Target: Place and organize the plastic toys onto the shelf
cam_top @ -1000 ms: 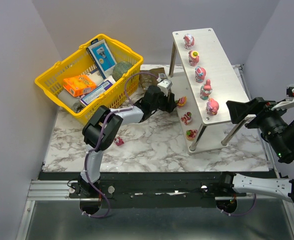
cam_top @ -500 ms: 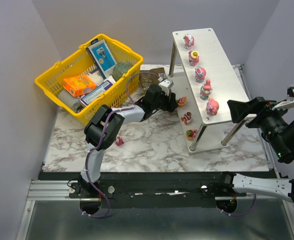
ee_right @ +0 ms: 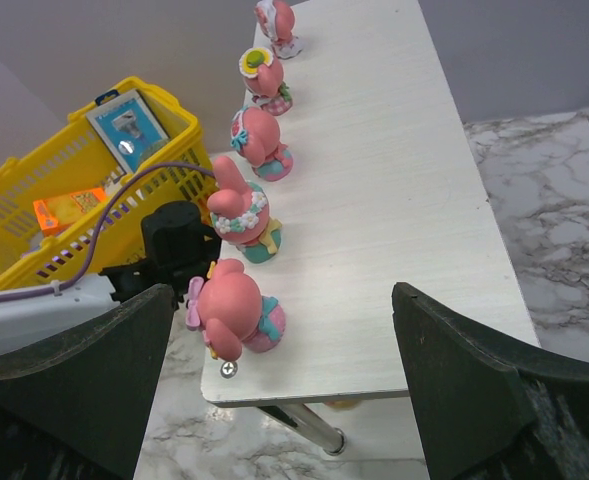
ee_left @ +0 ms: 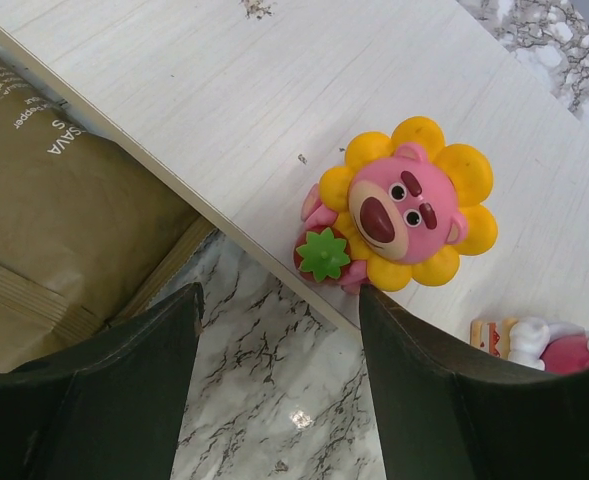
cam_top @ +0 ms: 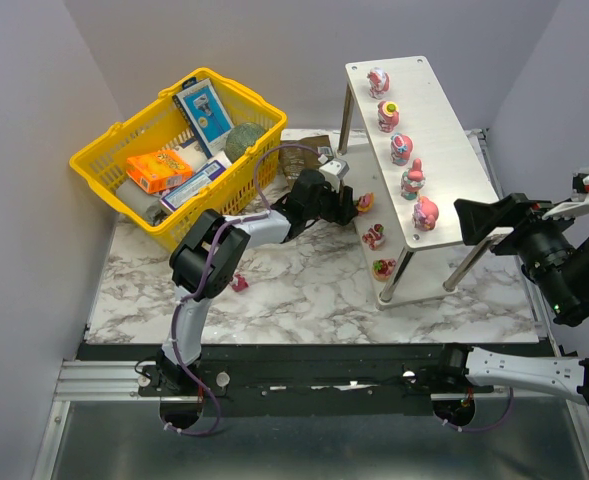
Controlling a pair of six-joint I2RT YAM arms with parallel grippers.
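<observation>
Found the right arm out at the near right, forearm levelled leftward, right claw held off the near end of the upper board of the shelf. Recorded that claw as released: fingers spread wide, nothing between them, nearest pink toy just ahead of the gap and untouched.

Noted one small pink toy lying alone on the marble bench, close beside the left arm's elbow and well apart from either claw.

Traced the left arm up from its base, folded sharply at the elbow, forearm stretched low across the bench toward the lower board. Recorded the left claw as released too, jaws parted, gripping nothing. Located a pink bear toy, yellow petals round its face and a green-topped red strawberry in front, set at the very edge of the lower board, just beyond the fingertips and nearer the right-hand finger of the wrist view. Saw two more toys further along that board.

Counted five pink toys in a row along the left side of the upper board. Logged a yellow basket of groceries at the far left, apart from both claws.
</observation>
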